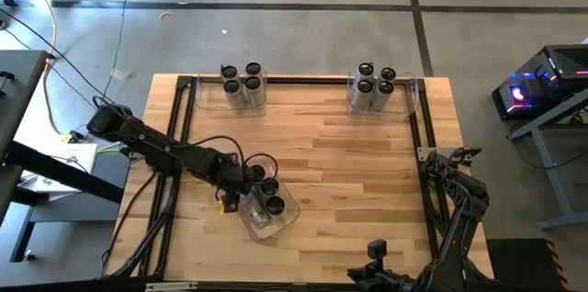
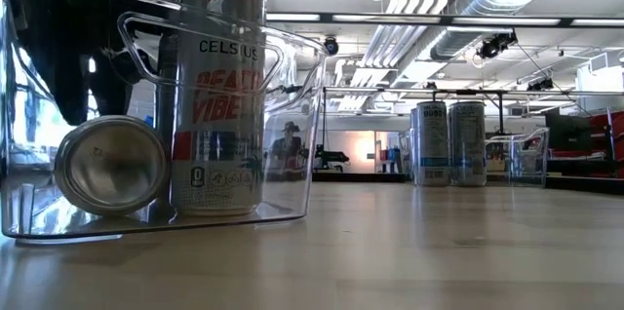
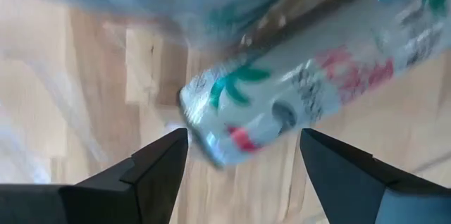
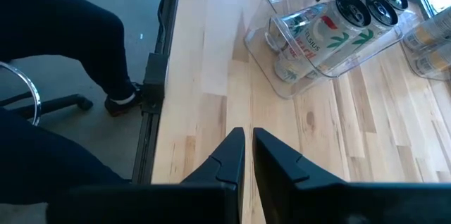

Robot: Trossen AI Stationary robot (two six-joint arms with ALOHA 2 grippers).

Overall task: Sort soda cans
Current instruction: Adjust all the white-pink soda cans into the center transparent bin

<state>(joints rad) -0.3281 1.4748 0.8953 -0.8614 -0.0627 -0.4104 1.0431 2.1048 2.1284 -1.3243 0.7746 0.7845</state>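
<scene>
On the wooden bench [image 1: 340, 163], the left arm reaches to a clear bin [image 1: 271, 211] near the front edge, its pincer [image 1: 241, 191] at the bin's rim beside two cans [image 1: 272, 196]. Two far bins [image 1: 404, 97] each hold four cans. The right arm waits at the bench's right side.

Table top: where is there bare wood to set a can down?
The wide middle of the table is bare, between the two far bins and the near bin. The near-right stretch is also open. It is crowded around the left gripper at the near bin.
</scene>
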